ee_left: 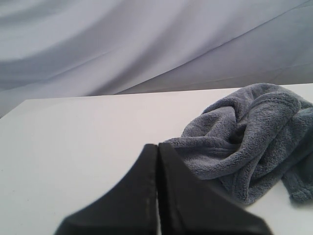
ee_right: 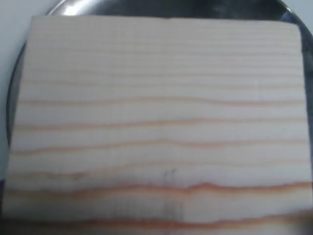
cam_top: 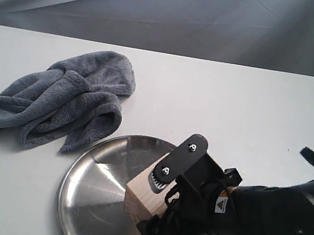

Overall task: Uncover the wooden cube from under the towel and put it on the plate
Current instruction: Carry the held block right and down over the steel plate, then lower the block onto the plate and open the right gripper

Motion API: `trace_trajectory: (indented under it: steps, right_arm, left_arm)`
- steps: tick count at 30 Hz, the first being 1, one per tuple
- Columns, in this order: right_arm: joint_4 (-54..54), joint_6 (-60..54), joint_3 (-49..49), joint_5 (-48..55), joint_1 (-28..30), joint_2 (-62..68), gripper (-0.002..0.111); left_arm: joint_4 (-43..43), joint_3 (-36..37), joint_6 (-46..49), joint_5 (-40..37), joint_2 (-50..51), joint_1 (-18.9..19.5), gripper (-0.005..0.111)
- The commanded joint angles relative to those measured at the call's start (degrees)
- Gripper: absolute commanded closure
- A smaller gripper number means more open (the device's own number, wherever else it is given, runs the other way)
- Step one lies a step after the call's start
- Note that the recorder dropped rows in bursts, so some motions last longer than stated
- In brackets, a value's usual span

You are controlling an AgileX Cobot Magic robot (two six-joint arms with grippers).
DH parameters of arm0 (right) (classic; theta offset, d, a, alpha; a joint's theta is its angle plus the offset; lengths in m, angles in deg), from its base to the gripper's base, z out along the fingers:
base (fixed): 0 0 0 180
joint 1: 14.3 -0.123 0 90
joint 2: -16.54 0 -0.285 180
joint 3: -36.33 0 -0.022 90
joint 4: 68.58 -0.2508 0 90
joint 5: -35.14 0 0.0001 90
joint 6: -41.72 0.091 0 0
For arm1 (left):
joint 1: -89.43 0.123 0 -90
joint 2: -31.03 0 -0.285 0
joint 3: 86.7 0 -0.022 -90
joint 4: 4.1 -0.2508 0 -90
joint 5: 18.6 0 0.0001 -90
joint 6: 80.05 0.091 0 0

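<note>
The wooden cube (cam_top: pixel 141 197), pale with fine grain lines, is over the right half of the steel plate (cam_top: pixel 89 194). My right gripper (cam_top: pixel 157 208) is shut on it, with one black finger (cam_top: pixel 178 161) above the cube and the other below. I cannot tell whether the cube touches the plate. In the right wrist view the cube (ee_right: pixel 161 112) fills nearly the whole frame, with a strip of plate rim (ee_right: pixel 122 6) behind it. The blue-grey towel (cam_top: pixel 56 100) lies crumpled on the table to the left of the plate. In the left wrist view my left gripper (ee_left: pixel 157 161) is shut and empty, beside the towel (ee_left: pixel 254 132).
The white table (cam_top: pixel 238 107) reaches back to a grey draped backdrop (cam_top: pixel 175 11). My right arm's black body (cam_top: pixel 273 220) and a cable cover the front right. The left arm does not show in the exterior view.
</note>
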Motion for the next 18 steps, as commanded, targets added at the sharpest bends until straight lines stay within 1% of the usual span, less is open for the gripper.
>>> trace_trajectory:
  steps: [1, 9, 18]
  right_arm:
    - [-0.9, -0.3, 2.5, -4.3, -0.1, 5.7, 0.097]
    - [-0.2, -0.6, 9.5, -2.4, -0.1, 14.3, 0.097]
    - [-0.2, -0.6, 12.1, -2.8, -0.1, 16.8, 0.097]
  left_arm:
    - [0.0, 0.3, 0.0, 0.6, -0.1, 0.2, 0.107]
    - [0.0, 0.3, 0.2, 0.6, -0.1, 0.2, 0.107]
    - [0.0, 0.3, 0.0, 0.6, -0.1, 0.2, 0.107]
